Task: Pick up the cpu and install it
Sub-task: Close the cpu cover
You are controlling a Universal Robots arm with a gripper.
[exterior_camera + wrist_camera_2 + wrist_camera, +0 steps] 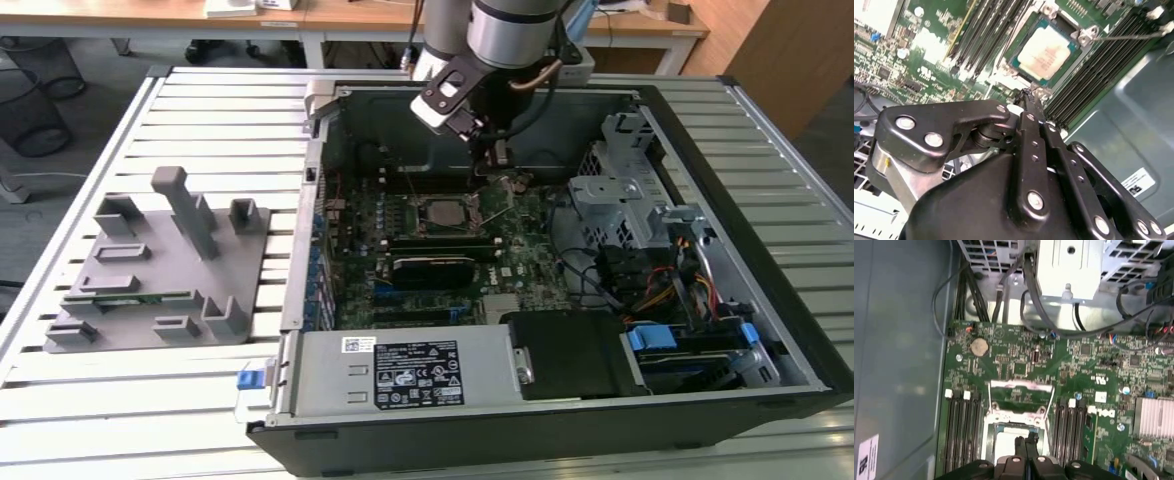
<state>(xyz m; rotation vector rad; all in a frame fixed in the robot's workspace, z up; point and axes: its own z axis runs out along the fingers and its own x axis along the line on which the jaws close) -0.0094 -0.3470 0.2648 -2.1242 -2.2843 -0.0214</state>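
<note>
The cpu (1046,52) lies flat in its socket on the green motherboard (521,255), silvery top up; it also shows in the exterior view (445,212) and the first wrist view (1004,432). My gripper (1027,96) hangs just above the socket's edge beside the cpu, fingers pressed together with nothing between them. In the first wrist view the gripper (1024,442) is over the socket's near rim, and the socket's metal load plate (1019,389) stands hinged open. In the exterior view the gripper (501,172) is at the socket's far right corner.
The open computer case (747,150) walls in the board. RAM slots (1104,70) flank the socket. A thin wire lever (1126,36) lies by it. A drive cage (621,195), cables (654,290) and a power supply (407,375) crowd the case. A grey fixture tray (147,270) sits outside.
</note>
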